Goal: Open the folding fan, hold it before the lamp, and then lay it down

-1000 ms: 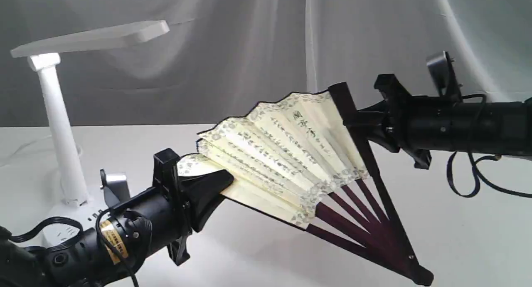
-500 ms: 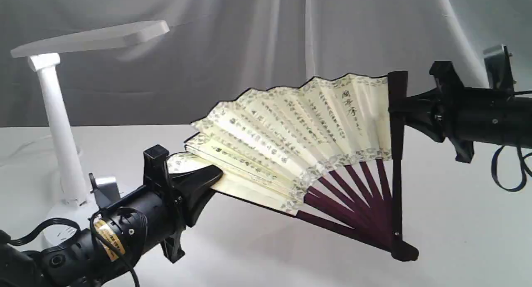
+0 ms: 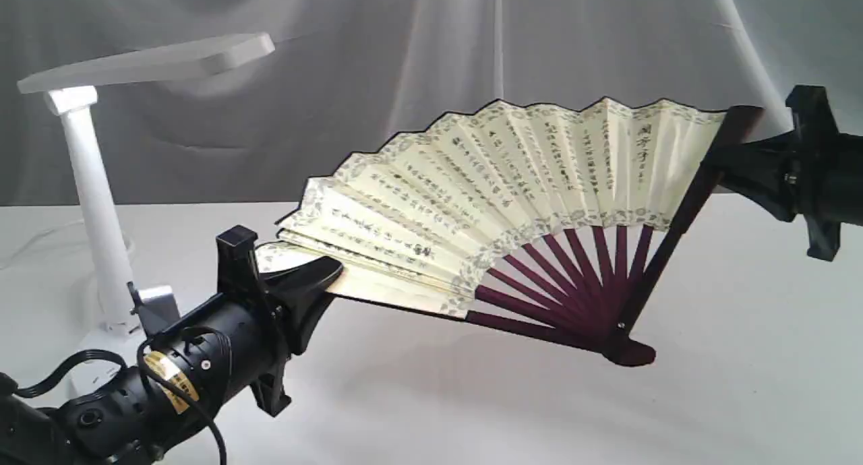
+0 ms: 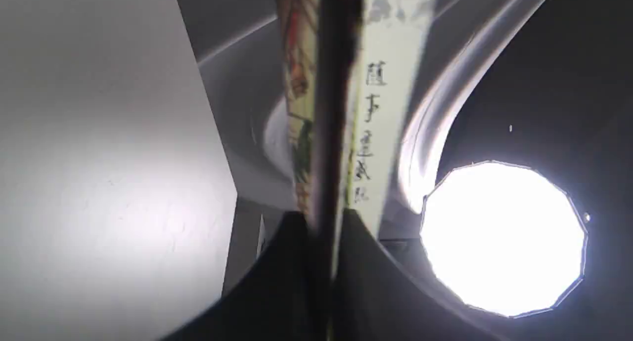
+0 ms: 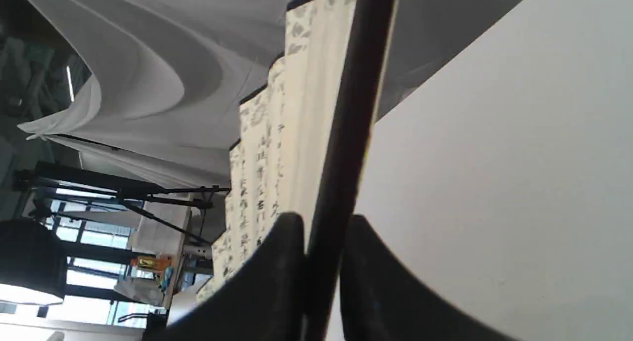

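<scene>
**Status:** you have the folding fan (image 3: 512,175) spread into a wide arc and slung btwn your two tools. Calligraphy side faces the ext. cam.

**L gripper** (image 3: 334,283): clamped on one outer guard, near its paper end. L wrist view confirms this. Both fingers (image 4: 282,281) press the dark guard edge w/ no gap seen. Cream leaf w/ black characters runs straight out from the tips.

**R gripper** (image 3: 715,165): clamped on the opposite guard, high up by the patterned border. In the R wrist view the dark guard is pinched btwn the two black fingers, w/ pleated paper fanning off one side of it.

**Fan position:** the leaf stretches from the L gripper's tips up and across to the R gripper's tips, R end higher than L end. The maroon ribs (image 3: 573,269) converge on the pivot (image 3: 623,349), which sits below the R gripper and nearer to it than to the L. The pivot is low over the white table (image 3: 741,384); can't tell if it touches.

**Desk lamp** (image 3: 94,202): white, stands out past the L gripper's wrist, on the side away from the R gripper. It is well apart from the fan. Its flat head sits above the L gripper's level.

**Surroundings:** grey draped cloth (image 3: 404,67) hangs behind both tools. The L wrist view shows a bright round light (image 4: 502,237) beside the fan edge.
</scene>
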